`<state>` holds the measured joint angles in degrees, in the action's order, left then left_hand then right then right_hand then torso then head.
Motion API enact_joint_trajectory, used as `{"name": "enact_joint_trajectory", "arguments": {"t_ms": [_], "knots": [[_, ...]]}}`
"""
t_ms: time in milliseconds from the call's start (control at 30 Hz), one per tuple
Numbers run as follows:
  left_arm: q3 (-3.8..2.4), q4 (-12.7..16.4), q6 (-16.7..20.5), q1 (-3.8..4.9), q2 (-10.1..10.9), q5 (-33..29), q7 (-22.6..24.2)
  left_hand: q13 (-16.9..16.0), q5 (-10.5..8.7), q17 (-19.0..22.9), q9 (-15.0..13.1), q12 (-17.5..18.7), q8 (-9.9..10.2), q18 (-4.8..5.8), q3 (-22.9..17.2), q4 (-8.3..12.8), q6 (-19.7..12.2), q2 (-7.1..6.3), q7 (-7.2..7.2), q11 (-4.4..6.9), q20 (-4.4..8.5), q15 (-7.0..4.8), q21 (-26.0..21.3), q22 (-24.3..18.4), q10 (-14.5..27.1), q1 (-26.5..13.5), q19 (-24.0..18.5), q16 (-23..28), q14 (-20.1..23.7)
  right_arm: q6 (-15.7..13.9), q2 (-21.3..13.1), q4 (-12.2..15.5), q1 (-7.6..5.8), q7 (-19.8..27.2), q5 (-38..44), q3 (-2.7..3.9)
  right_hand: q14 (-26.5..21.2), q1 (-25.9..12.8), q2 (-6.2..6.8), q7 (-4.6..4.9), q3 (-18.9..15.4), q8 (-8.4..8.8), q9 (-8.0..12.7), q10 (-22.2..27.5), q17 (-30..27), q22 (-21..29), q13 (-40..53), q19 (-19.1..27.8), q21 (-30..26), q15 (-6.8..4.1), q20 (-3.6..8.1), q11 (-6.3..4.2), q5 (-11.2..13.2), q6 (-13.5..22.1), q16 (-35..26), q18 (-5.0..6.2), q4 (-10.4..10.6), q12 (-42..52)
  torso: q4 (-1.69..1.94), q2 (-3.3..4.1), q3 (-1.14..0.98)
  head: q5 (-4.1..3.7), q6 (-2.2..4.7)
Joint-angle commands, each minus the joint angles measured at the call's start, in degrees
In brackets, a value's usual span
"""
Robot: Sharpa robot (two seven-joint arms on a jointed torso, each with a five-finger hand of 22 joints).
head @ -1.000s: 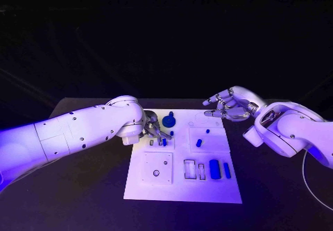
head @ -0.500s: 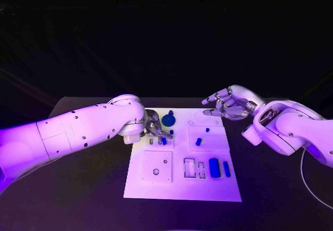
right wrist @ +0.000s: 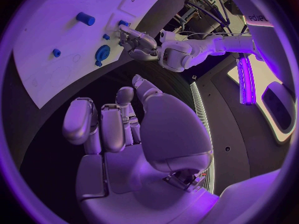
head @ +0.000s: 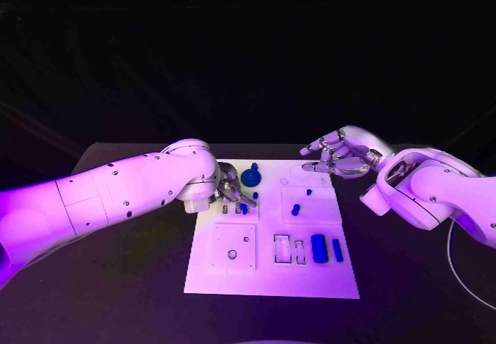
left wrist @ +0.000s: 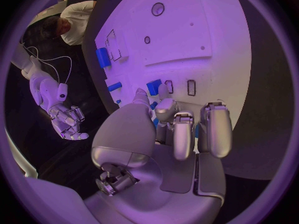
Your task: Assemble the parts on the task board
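- Firstly, the left robot hand [head: 229,192] hangs over the far left part of the task board [head: 271,283], fingertips pointing down at the white surface.
- Its wrist view shows what the head view cannot: slivers of blue between the curled fingers [left wrist: 177,134]. Whether they clamp a piece or only hover over it, I cannot tell.
- Just past those fingertips, the same view shows a small blue block [left wrist: 154,87] beside two empty narrow slots [left wrist: 192,87].
- The right robot hand [head: 339,159] is raised near the board's far right corner, fingers apart and loosely curved, holding nothing. Its wrist view confirms a bare palm [right wrist: 134,134].
- The head view lets the parts be counted. There is one round blue knob [head: 251,179] near the board's far edge and one short peg [head: 296,211] in the right half.
- There is also one thick cylinder [head: 320,249] and one slim bar [head: 337,250], side by side toward the right edge.
- One tiny blue stud sits toward the far right corner, and two small pieces [head: 243,208] lie right at the left fingertips.
- Two empty rectangular recesses [head: 282,249] lie just left of the cylinder.
- The board rests in the middle of the black desk [head: 124,287].
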<state>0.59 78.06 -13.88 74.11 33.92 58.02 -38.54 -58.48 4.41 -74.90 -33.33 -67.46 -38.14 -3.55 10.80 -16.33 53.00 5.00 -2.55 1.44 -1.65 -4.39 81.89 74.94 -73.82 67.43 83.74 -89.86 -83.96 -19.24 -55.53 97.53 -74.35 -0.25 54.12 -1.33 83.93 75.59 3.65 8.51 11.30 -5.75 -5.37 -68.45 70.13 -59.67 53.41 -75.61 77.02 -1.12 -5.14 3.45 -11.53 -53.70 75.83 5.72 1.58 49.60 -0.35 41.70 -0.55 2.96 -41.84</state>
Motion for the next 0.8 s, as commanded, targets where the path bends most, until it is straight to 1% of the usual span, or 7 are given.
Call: {"name": "enact_joint_trajectory", "arguments": {"t_ms": [33, 333, 433, 467, 567, 700, 800], "knots": [[0.02, -0.12, -1.51, 0.05, -0.23, 0.24, -0.04, -0.06, 0.29, -15.10, -0.19, -0.21, -0.25, 0.62, 0.05, 0.36, -0.41, 0.06, 0.14, 0.04, 0.03, -0.38, 0.36, 0.45, -0.16, 0.89, 0.23, -0.14, -6.04, 0.82, 0.10, -0.04, 0.01, -0.09, -0.11, 0.00, 2.22, -0.37, -0.25, 0.05, -0.29, -0.31, -0.09, -0.09, -0.04, 0.03, -0.05, 0.10, -0.31, -0.08, 0.29, -0.17, -0.33, -0.34, -0.24, 0.27, 0.01, -0.31, -0.02, 0.00, 0.00, -0.03, -0.12], [0.04, -0.15, -1.98, 0.05, -0.34, 0.24, -0.03, -0.14, 0.47, -15.10, -0.85, -0.19, -0.31, 0.63, -0.14, 0.89, -0.53, 0.12, 0.16, 0.06, 0.05, -0.39, 0.43, 0.61, -0.18, 2.52, 0.21, -0.14, -6.04, 0.95, 0.17, -0.10, 0.02, -0.06, -0.22, -0.01, 2.22, -0.37, -0.25, 0.05, -0.29, -0.31, -0.09, -0.09, -0.04, 0.03, -0.05, 0.10, -0.31, -0.08, 0.29, -0.17, -0.33, -0.34, -0.24, 0.27, 0.01, -0.31, 0.01, 0.01, -0.01, -0.09, -0.33], [0.04, -0.15, -1.82, 0.05, -0.39, 0.21, -0.03, -0.10, 0.60, -15.10, -1.22, -0.09, -0.28, 0.60, -1.17, 1.74, -0.65, 0.93, 0.24, 0.13, 0.08, -0.45, 0.36, 0.51, -0.12, 4.46, 0.11, -0.14, -6.04, 0.99, 0.21, -0.13, 0.02, -0.05, -0.22, -0.01, 2.22, -0.35, -0.31, 0.04, -0.28, -0.33, -0.09, -0.08, -0.06, 0.07, -0.09, 0.12, -0.33, -0.10, 0.30, -0.19, -0.47, -0.36, -0.27, 0.28, 0.01, -0.33, 0.03, -0.01, -0.01, -0.10, -0.35], [0.04, -0.15, -1.76, 0.05, -0.40, 0.18, -0.02, -0.10, 0.66, -15.10, -1.33, -0.07, -0.24, 0.60, -1.77, 2.18, -0.74, 1.38, 0.31, 0.19, 0.10, -0.50, 0.36, 0.54, -0.11, 5.37, 0.10, -0.14, -6.04, 1.00, 0.21, -0.13, 0.02, -0.05, -0.22, -0.01, 2.22, -0.35, -0.31, 0.04, -0.28, -0.33, -0.09, -0.08, -0.06, 0.07, -0.09, 0.12, -0.33, -0.10, 0.30, -0.19, -0.47, -0.36, -0.27, 0.28, 0.01, -0.33, 0.03, -0.01, -0.01, -0.10, -0.35], [0.04, -0.10, -1.45, 0.05, -0.41, -0.02, 0.05, -0.02, 0.99, -15.10, -1.53, 0.22, 0.30, 0.57, -5.60, 4.89, -1.49, 3.37, 0.76, 0.62, 0.39, -0.86, 0.34, 0.54, 0.11, 10.51, 0.04, -0.14, -6.04, 1.04, 0.23, -0.14, 0.02, -0.06, -0.22, -0.02, 2.22, -0.35, -0.31, 0.04, -0.28, -0.33, -0.09, -0.08, -0.06, 0.07, -0.09, 0.12, -0.33, -0.10, 0.30, -0.19, -0.47, -0.36, -0.27, 0.28, 0.01, -0.33, 0.02, 0.01, -0.01, -0.09, -0.40], [0.04, -0.02, -0.95, 0.04, -0.38, -0.67, 0.18, 0.16, 1.28, -15.10, -1.63, 0.71, 1.04, 0.58, -9.47, 6.90, -2.11, 3.55, 0.86, 0.77, 0.64, -1.05, 0.34, 0.60, 0.43, 14.06, -0.02, -0.14, -6.04, 1.09, 0.28, -0.20, 0.03, -0.05, -0.22, -0.02, 2.22, -0.35, -0.31, 0.04, -0.28, -0.33, -0.09, -0.08, -0.06, 0.07, -0.09, 0.12, -0.33, -0.10, 0.30, -0.19, -0.47, -0.36, -0.27, 0.28, 0.01, -0.33, -0.02, 0.00, -0.03, -0.08, -0.50], [0.04, 0.08, -0.27, 0.03, -0.30, -1.14, 0.31, 0.42, 1.76, -15.10, -1.69, 1.24, 1.65, 0.59, -13.33, 7.94, -2.53, 3.07, 0.60, 0.68, 0.74, -1.03, 0.34, 0.67, 0.70, 15.92, -0.06, -0.14, -6.04, 1.14, 0.33, -0.26, 0.03, -0.05, -0.22, -0.03, 2.22, -0.35, -0.31, 0.04, -0.28, -0.33, -0.09, -0.08, -0.06, 0.07, -0.09, 0.12, -0.33, -0.10, 0.30, -0.19, -0.47, -0.36, -0.27, 0.28, 0.01, -0.33, -0.03, -0.01, -0.03, -0.08, -0.53]]}}
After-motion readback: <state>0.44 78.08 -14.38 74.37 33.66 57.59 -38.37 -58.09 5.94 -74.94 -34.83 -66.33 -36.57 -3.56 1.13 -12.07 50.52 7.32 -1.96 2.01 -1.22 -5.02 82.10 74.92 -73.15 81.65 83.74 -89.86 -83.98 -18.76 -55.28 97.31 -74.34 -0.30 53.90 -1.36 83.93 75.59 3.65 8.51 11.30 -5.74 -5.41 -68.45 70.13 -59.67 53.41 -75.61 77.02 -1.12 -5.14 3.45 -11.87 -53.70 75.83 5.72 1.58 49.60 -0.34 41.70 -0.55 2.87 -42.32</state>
